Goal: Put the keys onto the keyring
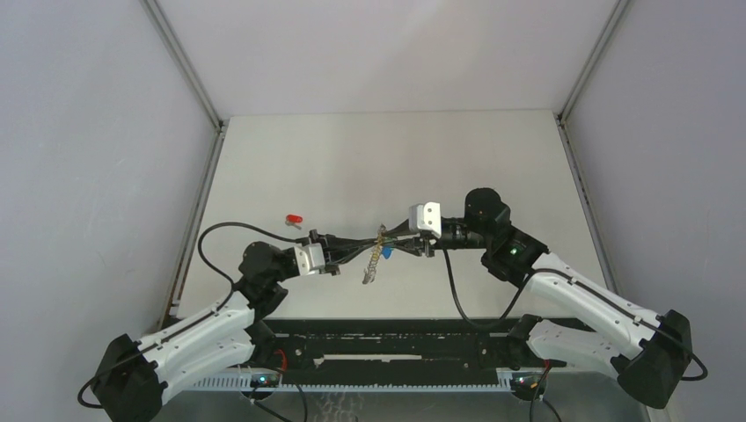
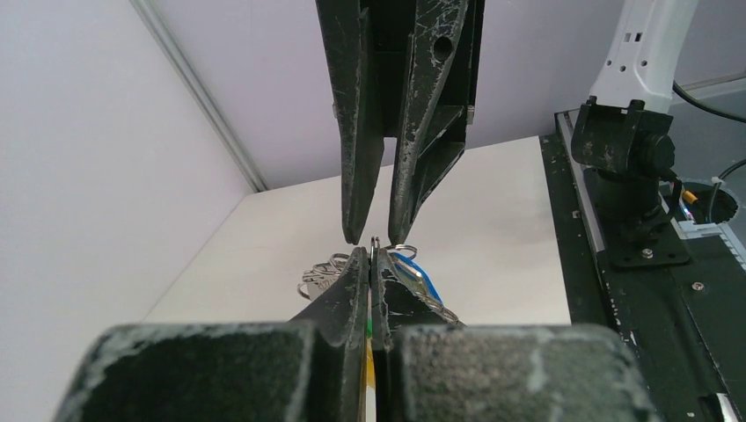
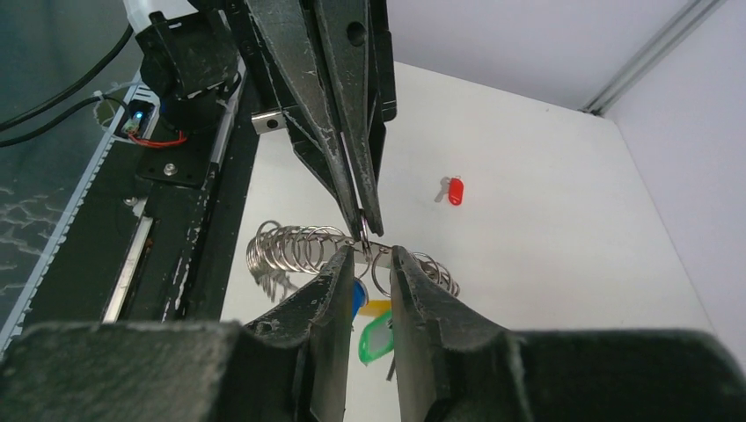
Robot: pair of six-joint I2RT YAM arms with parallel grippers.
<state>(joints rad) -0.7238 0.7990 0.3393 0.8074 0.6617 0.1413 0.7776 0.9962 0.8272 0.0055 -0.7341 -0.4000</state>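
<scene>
The keyring (image 1: 376, 257) hangs in the air between my two grippers, its coil of silvery rings (image 3: 290, 249) trailing down. My left gripper (image 1: 378, 238) is shut on the thin ring (image 2: 376, 243), with a yellow tab (image 3: 376, 308) and a green tab (image 3: 378, 338) hanging below. The blue-headed key (image 2: 415, 276) hangs at the ring beside the left fingers and shows in the right wrist view (image 3: 359, 294). My right gripper (image 3: 368, 252) is slightly open, its fingers either side of the ring (image 3: 380, 272). The red-headed key (image 1: 293, 218) lies on the table, far left of the grippers.
The white table (image 1: 396, 167) is walled by grey panels left, right and back. A black base rail (image 1: 387, 338) runs along the near edge. The red key also shows in the right wrist view (image 3: 455, 191).
</scene>
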